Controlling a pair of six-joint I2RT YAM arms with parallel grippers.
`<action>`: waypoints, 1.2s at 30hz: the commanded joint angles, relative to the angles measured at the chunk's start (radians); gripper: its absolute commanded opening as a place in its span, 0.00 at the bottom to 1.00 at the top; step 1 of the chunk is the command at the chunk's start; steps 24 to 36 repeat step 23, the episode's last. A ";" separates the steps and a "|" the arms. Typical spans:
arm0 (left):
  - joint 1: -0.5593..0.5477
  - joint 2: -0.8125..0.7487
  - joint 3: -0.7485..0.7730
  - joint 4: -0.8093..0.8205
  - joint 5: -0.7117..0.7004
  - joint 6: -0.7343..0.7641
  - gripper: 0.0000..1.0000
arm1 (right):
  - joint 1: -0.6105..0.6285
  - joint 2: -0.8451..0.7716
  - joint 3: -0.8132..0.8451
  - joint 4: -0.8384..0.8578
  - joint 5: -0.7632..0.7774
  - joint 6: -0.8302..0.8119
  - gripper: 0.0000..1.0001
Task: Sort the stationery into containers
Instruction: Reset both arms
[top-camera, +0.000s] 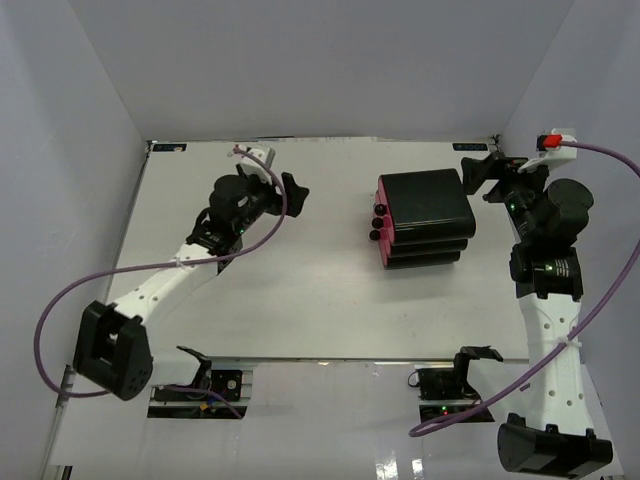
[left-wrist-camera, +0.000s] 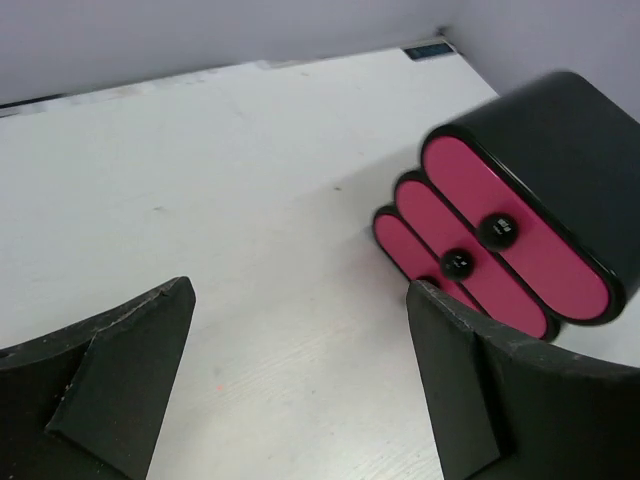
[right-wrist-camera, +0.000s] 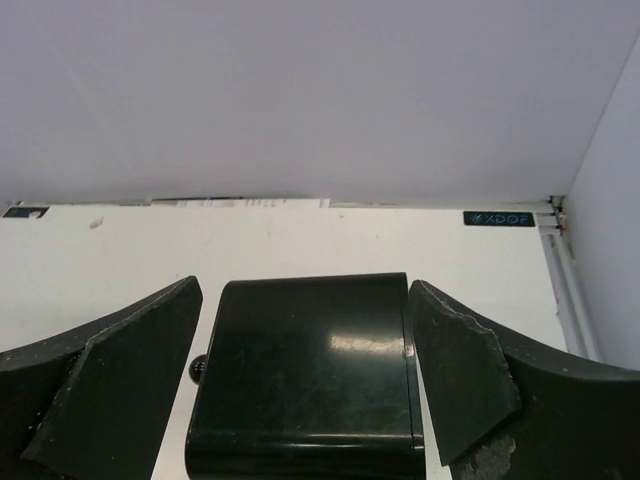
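No stationery shows in any view. The containers are three magenta-pink drawers (top-camera: 381, 222) with round black knobs, all pushed in, in a black cabinet (top-camera: 430, 212) right of the table's middle. My left gripper (top-camera: 295, 191) hovers left of the cabinet, facing the drawer fronts (left-wrist-camera: 510, 235). It is open, with only bare table between its fingers (left-wrist-camera: 130, 360). My right gripper (top-camera: 478, 175) is at the cabinet's far right corner, apart from it. Its wrist view looks over the cabinet's glossy top (right-wrist-camera: 310, 370), and its fingers (right-wrist-camera: 455, 370) stand open and wide.
White walls close the table (top-camera: 300, 290) in at the back and on both sides. The right arm's body (top-camera: 548, 250) stands close along the cabinet's right side. A purple cable (top-camera: 60, 300) loops off the left arm.
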 joint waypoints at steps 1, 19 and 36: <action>0.041 -0.197 0.007 -0.256 -0.214 -0.031 0.98 | 0.046 -0.088 -0.060 0.107 0.142 0.009 0.90; 0.101 -0.772 -0.016 -0.738 -0.530 -0.025 0.98 | 0.333 -0.477 -0.298 0.155 0.348 -0.244 0.90; 0.101 -0.829 -0.042 -0.787 -0.524 -0.038 0.98 | 0.337 -0.508 -0.294 0.133 0.325 -0.246 0.90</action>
